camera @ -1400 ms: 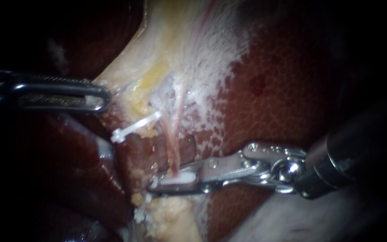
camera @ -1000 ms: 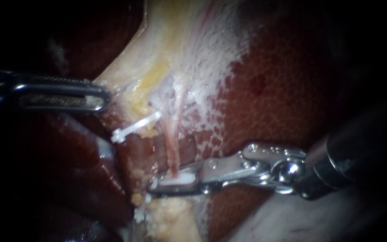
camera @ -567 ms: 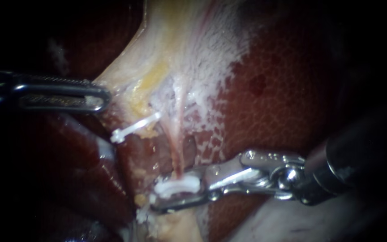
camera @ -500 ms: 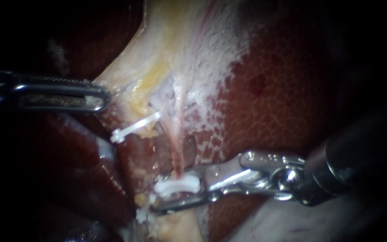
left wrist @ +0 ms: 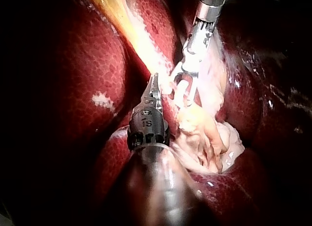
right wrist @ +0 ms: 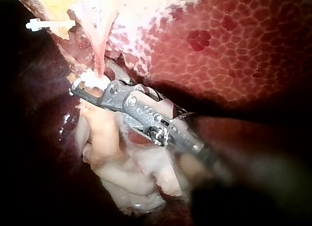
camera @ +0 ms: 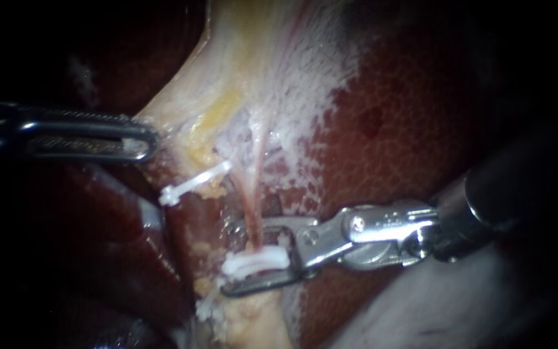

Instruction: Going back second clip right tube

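The small white plastic clip (camera: pixel 256 264) sits crosswise on the thin pink tube (camera: pixel 250 210), at its lower end, where the tube runs down from the pale yellowish tissue (camera: pixel 227 84) over the dark red mottled liver (camera: pixel 408 116). The hand of my right instrument (camera: pixel 228 257) stands open around it: one jaw lies well clear above the clip and the other just under it. The left instrument (camera: pixel 151 139) has its hand closed on the edge of the pale tissue.

I judge the clip to be light and stiff. The tube is soft, wet and easily torn, so neither should be pulled. The lower jaw could snag the clip unless the hand backs straight out. A second white clip (camera: pixel 195 183) lies near, beside the tube.
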Available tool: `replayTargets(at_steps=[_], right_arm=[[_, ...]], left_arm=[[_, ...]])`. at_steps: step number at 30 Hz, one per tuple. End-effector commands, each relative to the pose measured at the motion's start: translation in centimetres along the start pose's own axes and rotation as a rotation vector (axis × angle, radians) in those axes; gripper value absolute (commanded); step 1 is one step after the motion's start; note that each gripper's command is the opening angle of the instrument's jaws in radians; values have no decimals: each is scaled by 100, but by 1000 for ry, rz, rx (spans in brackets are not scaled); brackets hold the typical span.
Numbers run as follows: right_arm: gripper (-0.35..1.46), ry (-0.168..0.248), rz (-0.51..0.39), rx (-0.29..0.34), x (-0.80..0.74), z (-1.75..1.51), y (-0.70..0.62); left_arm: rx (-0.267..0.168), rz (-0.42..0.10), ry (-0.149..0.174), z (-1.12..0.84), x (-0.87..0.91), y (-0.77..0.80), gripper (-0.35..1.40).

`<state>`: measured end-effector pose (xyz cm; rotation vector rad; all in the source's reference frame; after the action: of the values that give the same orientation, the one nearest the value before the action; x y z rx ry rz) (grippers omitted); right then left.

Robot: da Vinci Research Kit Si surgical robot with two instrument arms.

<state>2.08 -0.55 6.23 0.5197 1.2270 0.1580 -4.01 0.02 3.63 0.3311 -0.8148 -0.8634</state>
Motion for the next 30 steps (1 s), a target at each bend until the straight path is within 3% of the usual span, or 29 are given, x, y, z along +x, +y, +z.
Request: replayTargets(at_steps=[1,6,14,21,30], right_arm=[[60,0,0,2,0,-3,-1],[60,1,-14,0,-5,-21,-6],[60,6,-109,-10,-8,-60,-12],[60,9,-151,-36,4,-98,-10],[60,11,-136,-49,13,-139,-8]], left_arm=[[0,0,0,0,0,0,-18],[1,1,0,-1,1,2,-18],[3,2,0,0,4,7,-18],[2,3,0,2,6,9,-18],[2,5,-1,6,10,14,-18]])
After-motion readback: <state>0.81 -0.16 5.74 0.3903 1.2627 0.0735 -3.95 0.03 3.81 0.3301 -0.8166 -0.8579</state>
